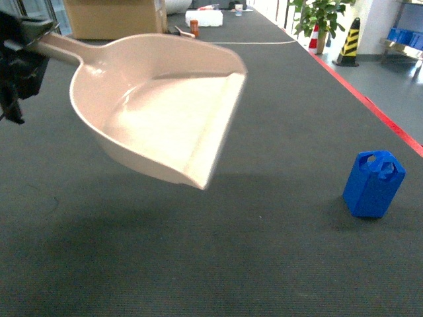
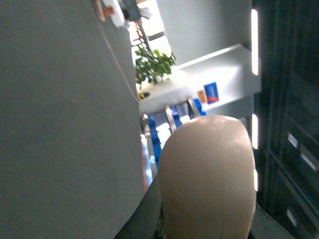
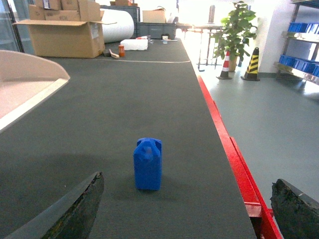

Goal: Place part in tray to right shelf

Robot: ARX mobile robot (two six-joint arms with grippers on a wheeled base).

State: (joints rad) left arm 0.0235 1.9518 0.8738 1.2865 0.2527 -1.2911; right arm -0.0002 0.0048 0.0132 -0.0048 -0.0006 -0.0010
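The beige tray [image 1: 165, 105] hangs tilted above the dark table, its handle [image 1: 59, 46] running to the upper left. There my left gripper [image 1: 23, 59] is shut on it. From the left wrist the tray's handle [image 2: 207, 179] fills the space between the dark jaws of the left gripper [image 2: 204, 234]. The blue part [image 1: 373, 183] stands upright on the table at the right, apart from the tray. In the right wrist view the part [image 3: 148, 163] stands ahead of my open right gripper [image 3: 184, 214], nearer its left finger [image 3: 75, 211]. The right shelf [image 3: 299, 32] with blue crates stands far off.
A red rail [image 3: 224, 134] marks the table's right edge, with grey floor beyond. A cardboard box [image 3: 62, 32], a white roll [image 3: 117, 25] and small items lie at the table's far end. A potted plant [image 3: 237, 25] and a striped cone [image 3: 251, 64] stand on the floor.
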